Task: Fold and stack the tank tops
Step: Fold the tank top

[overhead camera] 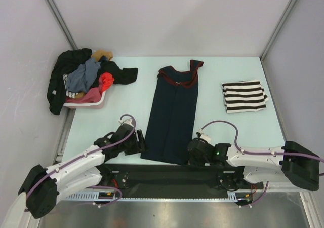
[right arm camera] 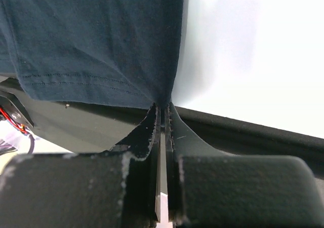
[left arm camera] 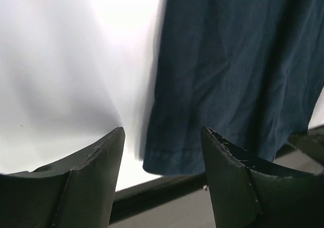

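Quick count: two tank tops out on the one table (overhead camera: pixel 136 99), one navy tank top (overhead camera: pixel 172 111) and one striped tank top (overhead camera: pixel 244 96). One pink basket (overhead camera: pixel 83 105), holding a clothes heap (overhead camera: pixel 86 76) too tangled to count. Two arms, so two grippers: left gripper (left arm camera: pixel 163 134), right gripper (right arm camera: pixel 162 106).

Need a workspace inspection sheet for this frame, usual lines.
Surface: pale green table, no spills seen.
Job's things: navy tank top laid lengthwise at centre, hem towards the arms; striped tank top folded, far right, apart from it.
Clutter: pink basket far left, clothes heap spilling over it.
Grippers: left gripper open at the hem's left corner; right gripper shut on the hem's right corner.
Cables: purple cables loop off both wrists, clear of the cloth.
Surroundings: grey walls; nothing else seen.
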You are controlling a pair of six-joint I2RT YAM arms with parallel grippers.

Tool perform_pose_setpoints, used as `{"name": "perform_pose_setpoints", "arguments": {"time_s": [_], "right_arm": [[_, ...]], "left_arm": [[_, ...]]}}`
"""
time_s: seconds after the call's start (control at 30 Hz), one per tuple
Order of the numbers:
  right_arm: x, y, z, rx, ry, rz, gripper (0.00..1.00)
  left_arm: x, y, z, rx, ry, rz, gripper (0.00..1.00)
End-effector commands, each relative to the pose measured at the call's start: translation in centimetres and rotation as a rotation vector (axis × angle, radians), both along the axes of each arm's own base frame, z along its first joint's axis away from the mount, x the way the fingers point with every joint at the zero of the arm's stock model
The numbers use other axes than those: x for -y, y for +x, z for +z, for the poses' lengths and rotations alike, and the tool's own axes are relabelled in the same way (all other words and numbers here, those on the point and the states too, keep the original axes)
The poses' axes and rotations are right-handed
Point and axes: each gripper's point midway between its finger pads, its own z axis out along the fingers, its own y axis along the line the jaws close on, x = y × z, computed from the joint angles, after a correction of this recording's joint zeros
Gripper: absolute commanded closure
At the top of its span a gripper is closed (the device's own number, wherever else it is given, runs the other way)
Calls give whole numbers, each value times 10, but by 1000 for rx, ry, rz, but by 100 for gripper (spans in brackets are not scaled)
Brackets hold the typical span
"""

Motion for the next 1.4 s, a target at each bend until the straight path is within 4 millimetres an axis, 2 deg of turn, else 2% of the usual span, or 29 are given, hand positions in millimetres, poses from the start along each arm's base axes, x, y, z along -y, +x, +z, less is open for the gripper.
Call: {"name": "perform_pose_setpoints", "arguments": {"time_s": [0.0,0.13,0.27,0.37,0.43,0.47,0.73,0.9,1.07,1.23,1.37], "right_arm": [[18,1,-10,-2,-63,-18,100],[22,5,-9,3,-63,-27,100],[26,9,-9,6,-69,-37,100],[27,9,-9,7,-71,-41,100],[28,10,-8,7,-72,-43,100],[29,10,-9,8,-75,-42,100],[30,14,1,34,-99,-35,100],[32,11,7,40,-92,-22,100],[37,8,13,45,-90,-13,100],[34,7,27,63,-90,58,100],[27,17,47,103,-85,82,100]], "left_arm": [[-5,-28,-13,-84,10,-33,31],[1,-41,-11,-92,-16,-74,32],[0,-48,-15,-113,12,-83,39],[3,-50,-17,-122,-4,-96,60],[6,-50,-16,-123,-11,-102,65],[7,-50,-15,-119,-14,-107,74],[19,-38,-4,-89,-15,-132,99],[19,-33,4,-65,-13,-126,100],[20,-37,12,-64,-35,-135,100],[35,-42,24,-77,-87,-174,100],[48,-34,41,-50,-132,-186,100]]}}
